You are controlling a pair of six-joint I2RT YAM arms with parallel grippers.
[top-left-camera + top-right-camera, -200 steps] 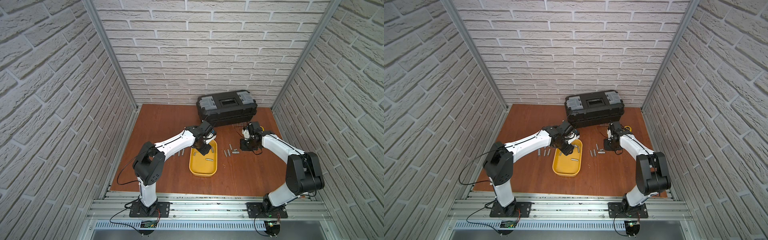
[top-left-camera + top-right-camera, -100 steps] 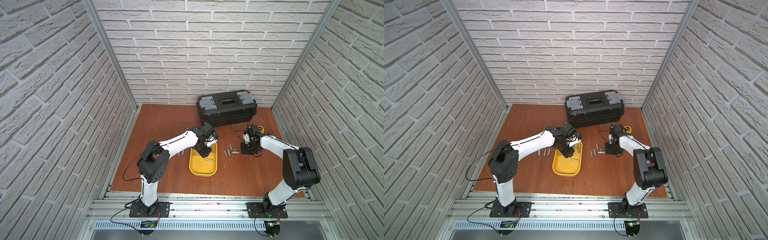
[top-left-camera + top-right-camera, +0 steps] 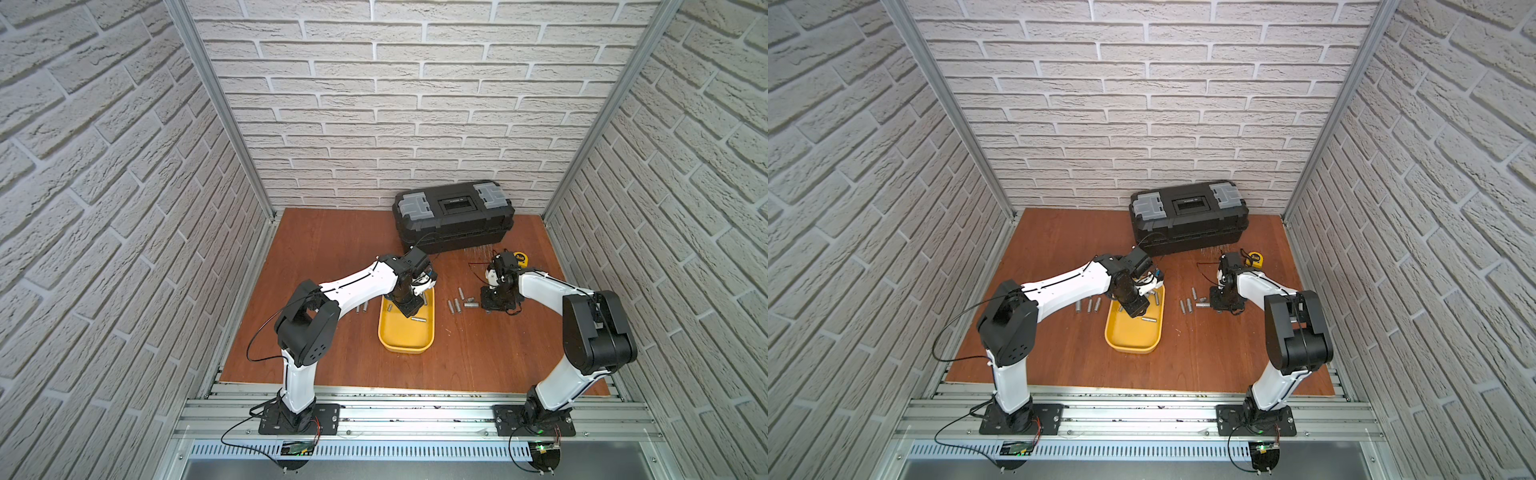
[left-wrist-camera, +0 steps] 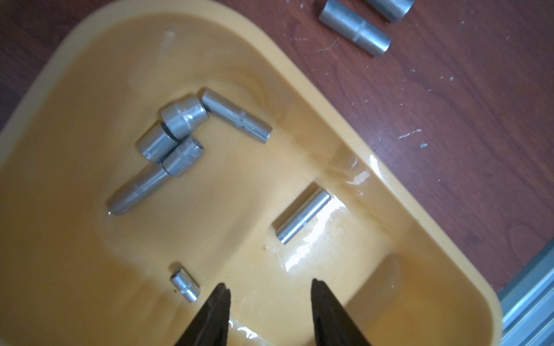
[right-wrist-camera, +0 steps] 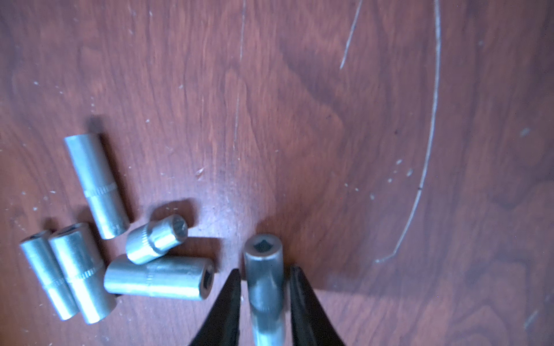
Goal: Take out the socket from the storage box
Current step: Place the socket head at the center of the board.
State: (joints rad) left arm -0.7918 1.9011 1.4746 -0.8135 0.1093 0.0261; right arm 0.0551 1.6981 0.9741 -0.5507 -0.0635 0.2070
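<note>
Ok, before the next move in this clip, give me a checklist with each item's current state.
1. Left gripper open and empty: ok.
2. Left gripper over the yellow storage tub: ok.
3. A socket lined up in the left gripper's gap: not ok; the small socket lies beside one finger, not between the two.
4. Tub emptied: not ok; a cluster of sockets and a lone long socket lie inside.
5. Right gripper not clamping the dark socket on the table: ok; slim gaps show on both sides.
</note>
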